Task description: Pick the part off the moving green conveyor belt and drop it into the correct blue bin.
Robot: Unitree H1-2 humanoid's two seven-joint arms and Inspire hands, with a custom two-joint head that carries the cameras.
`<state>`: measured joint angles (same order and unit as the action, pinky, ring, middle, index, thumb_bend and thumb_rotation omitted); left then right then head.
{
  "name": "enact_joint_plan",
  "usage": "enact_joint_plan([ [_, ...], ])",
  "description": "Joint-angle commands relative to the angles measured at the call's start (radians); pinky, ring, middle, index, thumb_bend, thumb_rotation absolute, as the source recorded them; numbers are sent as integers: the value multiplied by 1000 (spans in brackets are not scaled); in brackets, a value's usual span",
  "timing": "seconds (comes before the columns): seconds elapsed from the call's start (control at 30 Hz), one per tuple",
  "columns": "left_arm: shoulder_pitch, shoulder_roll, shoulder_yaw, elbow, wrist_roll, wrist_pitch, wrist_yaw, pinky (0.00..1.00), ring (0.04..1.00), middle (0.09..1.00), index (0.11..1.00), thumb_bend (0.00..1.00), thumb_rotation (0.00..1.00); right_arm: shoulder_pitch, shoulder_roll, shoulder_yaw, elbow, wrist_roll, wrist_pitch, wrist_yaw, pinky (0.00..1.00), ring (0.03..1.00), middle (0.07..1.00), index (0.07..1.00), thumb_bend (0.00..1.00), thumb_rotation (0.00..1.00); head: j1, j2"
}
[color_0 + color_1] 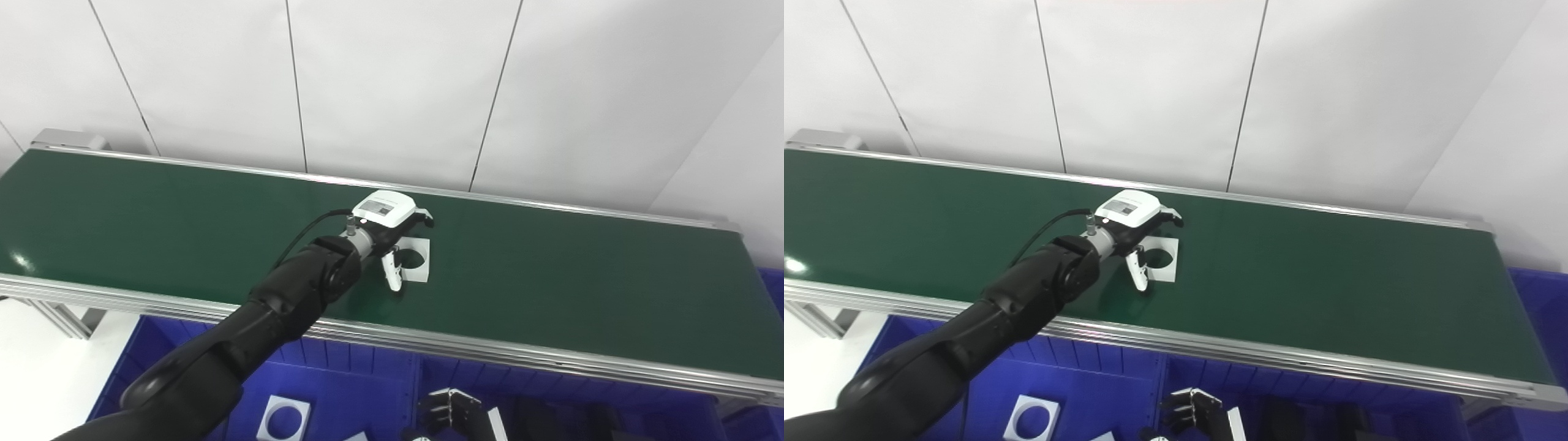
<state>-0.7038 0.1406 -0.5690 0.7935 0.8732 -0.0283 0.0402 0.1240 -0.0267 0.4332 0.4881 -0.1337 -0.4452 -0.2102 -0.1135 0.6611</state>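
While the flat white square part with a round hole (415, 257) lies on the dark green conveyor belt (582, 282), roughly midway along it and nearer the front rail, the left hand (392, 229) reaches over it from the near side, its white-shelled back turned upward. One white finger (392, 272) points down to the belt at the part's left edge, and dark fingertips show beyond the part's far side, so the hand seems spread around the plate rather than clamped on it; I judge it open and about to close, with the part still flat on the belt. The black left arm stretches diagonally from the lower left, the wrist bent so the palm faces down, which suits pinching a thin plate by its edges. Below the belt's front rail sits a blue plastic bin (343, 380) that already holds a similar white square plate (283, 419), probably marking the right compartment. The right hand (450, 413) waits low by the bins, its dark fingers curled; whether it is fully closed I cannot tell.
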Motion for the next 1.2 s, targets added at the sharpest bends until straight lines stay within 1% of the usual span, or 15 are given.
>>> enact_joint_plan([
  [0.0, -40, 0, -2, 45, 12, -2, 67, 703, 757, 779, 761, 859, 0, -6, 20, 9, -31, -3, -25, -9, 426, 502, 582, 491, 519, 146, -4, 2],
  [0.03, -44, -6, -3, 64, 8, -6, 83, 680, 737, 768, 756, 855, 0, -5, 20, 10, -32, -4, -25, -10, 426, 503, 583, 491, 519, 146, -4, 2],
  [0.07, -50, -10, -9, 82, 10, -8, 97, 624, 689, 740, 744, 845, 0, -5, 20, 11, -34, -4, -25, -11, 426, 504, 584, 491, 519, 146, -4, 2],
  [0.1, -57, -12, -18, 96, 15, -9, 110, 517, 593, 658, 671, 832, 0, -4, 20, 14, -36, -7, -25, -14, 425, 506, 586, 491, 519, 146, -8, 4],
  [0.13, -63, -13, -25, 106, 18, -11, 120, 381, 455, 534, 574, 650, 0, -4, 20, 16, -37, -10, -25, -17, 426, 507, 587, 491, 519, 146, -8, 4],
  [0.17, -67, -13, -30, 111, 18, -11, 123, 300, 373, 473, 526, 565, 0, -4, 20, 18, -37, -12, -25, -20, 426, 509, 588, 491, 518, 146, -8, 4],
  [0.27, -72, -5, -37, 89, 11, -5, 104, 250, 322, 430, 522, 529, 0, -8, 23, 22, -32, -8, -25, -23, 425, 506, 587, 491, 518, 145, -7, 4],
  [0.53, -69, 21, -43, 1, 19, 26, 62, 210, 289, 414, 515, 515, 0, -14, 23, 28, -30, 0, -25, -22, 423, 499, 583, 491, 518, 146, -4, 6],
  [0.73, -71, 25, -42, -10, 16, 25, 58, 193, 267, 434, 494, 521, 0, -17, 20, 30, -28, 1, -25, -22, 416, 491, 580, 491, 518, 148, -1, 6],
  [0.9, -71, 35, -41, -37, 13, 15, 46, 184, 259, 400, 505, 515, 0, -16, 17, 28, -30, 2, -25, -20, 419, 493, 580, 491, 518, 147, 8, 8],
  [1.03, -59, 41, -29, -123, 12, 58, -14, 204, 277, 405, 509, 517, 0, -13, 12, 25, -35, 1, -25, -20, 422, 500, 580, 491, 518, 147, 28, 12],
  [1.07, -54, 44, -24, -163, 12, 80, -39, 205, 279, 405, 508, 518, 0, -11, 8, 23, -37, 4, -25, -17, 423, 501, 580, 491, 518, 147, 54, 16],
  [1.1, -50, 46, -20, -191, 13, 96, -58, 209, 287, 446, 497, 521, 0, -10, 6, 21, -38, 6, -25, -15, 423, 503, 581, 491, 518, 148, 54, 16],
  [1.13, -38, 53, -7, -256, 7, 126, -99, 210, 289, 460, 493, 522, 0, -10, 4, 16, -38, 15, -25, -6, 423, 504, 581, 491, 518, 148, 76, 21],
  [1.17, -29, 59, 3, -304, 4, 149, -130, 209, 287, 438, 499, 521, 0, -9, 2, 12, -38, 21, -25, 1, 424, 506, 582, 491, 519, 148, 76, 21],
])
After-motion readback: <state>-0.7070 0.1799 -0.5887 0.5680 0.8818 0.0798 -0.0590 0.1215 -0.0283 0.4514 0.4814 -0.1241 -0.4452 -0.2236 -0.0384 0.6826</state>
